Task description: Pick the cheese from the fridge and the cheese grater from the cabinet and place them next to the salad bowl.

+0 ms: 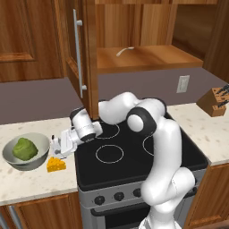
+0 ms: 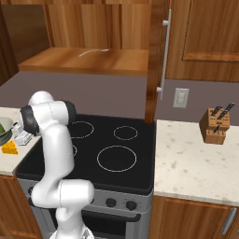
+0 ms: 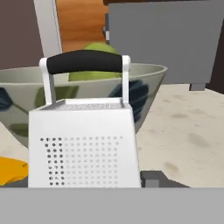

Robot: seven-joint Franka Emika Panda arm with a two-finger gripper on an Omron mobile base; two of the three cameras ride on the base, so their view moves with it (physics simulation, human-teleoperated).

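White grater (image 3: 83,144), black handle; orange cheese (image 1: 56,165); green lettuce (image 1: 24,148).

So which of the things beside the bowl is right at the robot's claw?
The cheese grater, white with a black handle; the orange cheese lies lower, near the counter edge.

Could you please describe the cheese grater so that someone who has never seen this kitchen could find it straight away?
Start at the black stovetop and look to the pale counter on its left, where the salad bowl with green lettuce sits. The cheese grater stands upright right beside that bowl, in front of the gripper. Unlike the orange cheese next to it, it is a white perforated box with a black handle.
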